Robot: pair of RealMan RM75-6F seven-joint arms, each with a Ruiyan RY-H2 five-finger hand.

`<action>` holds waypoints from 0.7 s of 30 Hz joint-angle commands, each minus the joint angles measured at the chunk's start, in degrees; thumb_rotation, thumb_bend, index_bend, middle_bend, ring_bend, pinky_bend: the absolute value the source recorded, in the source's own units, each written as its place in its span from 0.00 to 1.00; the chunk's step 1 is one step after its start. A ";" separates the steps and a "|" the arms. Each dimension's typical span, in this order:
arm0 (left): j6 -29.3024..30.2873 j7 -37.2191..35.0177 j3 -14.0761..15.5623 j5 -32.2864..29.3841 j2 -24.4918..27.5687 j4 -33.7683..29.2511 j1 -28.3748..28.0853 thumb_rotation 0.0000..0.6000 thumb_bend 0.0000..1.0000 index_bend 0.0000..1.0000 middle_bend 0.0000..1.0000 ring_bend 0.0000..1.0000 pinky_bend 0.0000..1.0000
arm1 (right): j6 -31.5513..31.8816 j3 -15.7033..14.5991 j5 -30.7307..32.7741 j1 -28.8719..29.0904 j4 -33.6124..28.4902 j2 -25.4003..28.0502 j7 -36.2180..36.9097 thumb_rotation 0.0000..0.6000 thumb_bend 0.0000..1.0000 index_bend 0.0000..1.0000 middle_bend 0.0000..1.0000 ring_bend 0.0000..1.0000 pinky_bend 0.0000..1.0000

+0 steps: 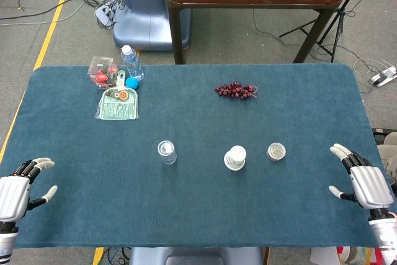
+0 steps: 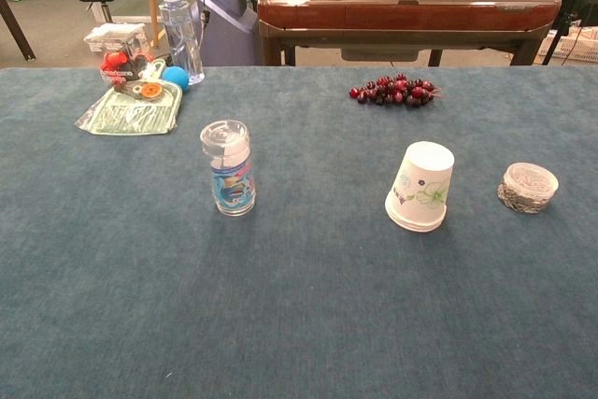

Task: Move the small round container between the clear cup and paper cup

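Keeping both hands above the near table corners: my left hand [image 1: 17, 192] and right hand [image 1: 366, 184] hover with fingers spread, holding nothing. Container [image 1: 276, 151] sits right of the paper cup [image 1: 235, 157], just beside it and not touching; the clear cup [image 1: 166, 151] stands further left, well apart. Grapes [image 1: 236, 90] lie on the far side.

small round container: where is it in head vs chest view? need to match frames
Head view: small round container sits right of centre, just right of the paper cup.
Chest view: it is at the right edge, mid-height, again right of the paper cup.
Shared landmark: the bunch of red grapes lies beyond both.
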 commanded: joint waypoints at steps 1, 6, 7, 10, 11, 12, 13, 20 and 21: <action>0.07 -0.73 0.04 0.19 -0.15 0.18 -0.12 1.00 0.24 0.34 0.31 0.29 0.54 | -0.02 -0.02 0.00 0.00 -0.06 -0.01 -0.21 1.00 0.10 0.15 0.14 0.15 0.29; 1.03 -1.76 -0.14 0.22 -0.46 0.76 0.16 1.00 0.24 0.37 0.31 0.29 0.55 | -1.08 0.39 1.07 0.39 0.52 0.01 0.98 1.00 0.10 0.15 0.14 0.15 0.29; 1.02 -1.90 -0.17 0.02 -0.39 0.75 0.22 1.00 0.24 0.37 0.31 0.29 0.55 | -1.50 0.47 1.38 0.55 0.70 0.08 1.11 1.00 0.10 0.15 0.14 0.15 0.29; 1.31 -1.94 -0.26 -0.51 -0.11 0.68 0.59 1.00 0.24 0.38 0.31 0.29 0.55 | -2.62 1.05 2.30 1.25 0.92 0.34 1.05 1.00 0.33 0.15 0.15 0.15 0.31; 1.44 -1.99 -0.29 -0.77 -0.05 0.63 0.78 1.00 0.24 0.38 0.31 0.29 0.55 | -2.86 1.47 2.85 1.54 0.95 0.38 0.50 1.00 0.37 0.15 0.15 0.16 0.34; 1.49 -2.11 -0.34 -1.00 -0.04 0.63 0.90 1.00 0.24 0.38 0.31 0.29 0.55 | -2.94 1.91 3.51 1.71 0.82 0.35 0.01 1.00 0.50 0.15 0.17 0.24 0.45; 1.53 -2.26 -0.39 -1.19 -0.07 0.62 0.99 1.00 0.24 0.38 0.31 0.29 0.55 | -3.05 2.39 4.23 1.91 0.64 0.28 -0.49 1.00 0.57 0.15 0.19 0.31 0.54; 1.70 -1.94 -0.32 -0.80 -0.07 0.34 0.98 1.00 0.24 0.39 0.31 0.29 0.55 | -9.22 5.31 9.17 6.21 -0.86 1.76 -4.86 1.00 0.85 0.20 0.68 0.77 0.91; 1.65 -1.80 -0.27 -0.77 0.01 0.20 0.99 1.00 0.24 0.39 0.31 0.29 0.55 | -11.02 5.69 10.29 7.24 -1.18 2.14 -5.76 1.00 0.85 0.21 0.73 0.81 0.94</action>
